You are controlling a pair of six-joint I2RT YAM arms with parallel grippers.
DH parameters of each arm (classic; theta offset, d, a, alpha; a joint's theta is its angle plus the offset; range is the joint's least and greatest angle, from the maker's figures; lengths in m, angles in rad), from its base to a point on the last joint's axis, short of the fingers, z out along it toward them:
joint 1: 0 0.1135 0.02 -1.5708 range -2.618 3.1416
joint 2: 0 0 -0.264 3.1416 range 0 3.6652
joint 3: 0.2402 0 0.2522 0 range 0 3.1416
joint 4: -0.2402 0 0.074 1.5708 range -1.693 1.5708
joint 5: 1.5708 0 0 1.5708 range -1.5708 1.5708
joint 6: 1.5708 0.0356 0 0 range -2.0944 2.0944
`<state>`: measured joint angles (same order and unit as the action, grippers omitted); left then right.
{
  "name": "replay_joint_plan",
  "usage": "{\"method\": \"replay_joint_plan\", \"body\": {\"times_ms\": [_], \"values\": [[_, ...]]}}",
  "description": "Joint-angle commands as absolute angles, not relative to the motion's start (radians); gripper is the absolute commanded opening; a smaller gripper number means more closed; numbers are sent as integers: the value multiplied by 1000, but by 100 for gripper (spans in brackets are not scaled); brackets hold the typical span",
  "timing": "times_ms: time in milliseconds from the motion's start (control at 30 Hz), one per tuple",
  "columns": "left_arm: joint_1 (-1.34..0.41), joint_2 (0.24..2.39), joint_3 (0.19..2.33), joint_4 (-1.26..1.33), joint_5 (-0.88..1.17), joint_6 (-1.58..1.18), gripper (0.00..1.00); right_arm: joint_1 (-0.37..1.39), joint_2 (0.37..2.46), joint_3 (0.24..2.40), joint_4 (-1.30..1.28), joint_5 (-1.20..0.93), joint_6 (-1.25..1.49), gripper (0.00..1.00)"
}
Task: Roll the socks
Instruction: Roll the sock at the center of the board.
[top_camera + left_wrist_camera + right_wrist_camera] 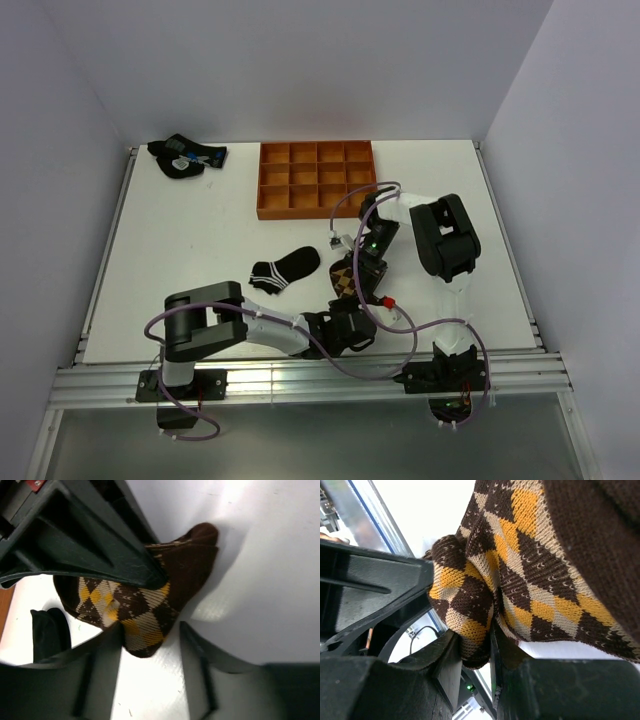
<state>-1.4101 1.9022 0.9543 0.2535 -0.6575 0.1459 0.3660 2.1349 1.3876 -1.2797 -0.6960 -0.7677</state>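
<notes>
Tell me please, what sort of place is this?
Probably a robot test cell in a lab, not a home: a white table boxed in by plain white panels, with the left arm and right arm bolted to an aluminium rail.

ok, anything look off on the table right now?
Nothing spilled or damaged. The brown-and-yellow argyle knit sock is bunched, a fold pinched in the right tool, while the short black ankle sock with white stripes lies apart to its left in the top view, so the two aren't stacked.
</notes>
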Motion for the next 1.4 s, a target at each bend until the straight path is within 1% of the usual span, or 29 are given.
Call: {"method": "replay_joint_plan", "body": {"times_ms": [0, 33, 133, 200, 233, 300, 333, 367, 433, 467, 500, 533, 667, 867, 900, 1100, 1133, 1267, 1300, 1367], "values": [[-1391, 1937, 974, 310, -588, 134, 46, 364, 2161, 1402, -1223, -634, -775, 20], [-1390, 1942, 976, 307, -586, 130, 35, 364, 2163, 1404, -1224, -635, -775, 21], [-1387, 1957, 982, 282, -546, 106, 19, 362, 2167, 1410, -1227, -641, -775, 21], [-1387, 1960, 983, 262, -519, 81, 15, 362, 2169, 1411, -1226, -641, -773, 20], [-1387, 1960, 983, 250, -479, 71, 10, 362, 2168, 1410, -1226, -643, -770, 21], [-1387, 1959, 985, 230, -445, 34, 6, 362, 2166, 1410, -1213, -641, -764, 22], [-1385, 1953, 982, 218, -414, 20, 3, 362, 2158, 1405, -1209, -641, -756, 23], [-1385, 1948, 973, 213, -394, -27, 1, 362, 2152, 1402, -1195, -644, -752, 27], [-1374, 1936, 966, 183, -350, -63, 0, 362, 2123, 1384, -1174, -646, -736, 31], [-1364, 1933, 962, 173, -303, -102, 0, 362, 2109, 1379, -1161, -656, -736, 37], [-1359, 1924, 956, 172, -278, -121, 0, 362, 2097, 1371, -1151, -658, -733, 41], [-1353, 1918, 937, 175, -247, -156, 0, 359, 2064, 1355, -1135, -658, -721, 46], [-1310, 1866, 882, 205, -108, -241, 0, 348, 1964, 1309, -1069, -657, -700, 54], [-1244, 1827, 813, 244, 21, -330, 0, 273, 1809, 1275, -1035, -699, -672, 57], [-1235, 1828, 810, 244, 69, -337, 0, 261, 1775, 1272, -1031, -701, -666, 57], [-1169, 1859, 818, 229, 196, -409, 0, 164, 1620, 1201, -896, -660, -600, 57], [-1158, 1864, 825, 216, 249, -428, 0, 152, 1603, 1190, -885, -658, -606, 57], [-1102, 1899, 877, 131, 323, -454, 0, 98, 1522, 1140, -864, -676, -681, 58], [-1095, 1904, 891, 109, 342, -457, 0, 91, 1494, 1122, -873, -693, -746, 58], [-1072, 1919, 939, 40, 388, -468, 0, 77, 1465, 1095, -891, -706, -794, 59]]}}
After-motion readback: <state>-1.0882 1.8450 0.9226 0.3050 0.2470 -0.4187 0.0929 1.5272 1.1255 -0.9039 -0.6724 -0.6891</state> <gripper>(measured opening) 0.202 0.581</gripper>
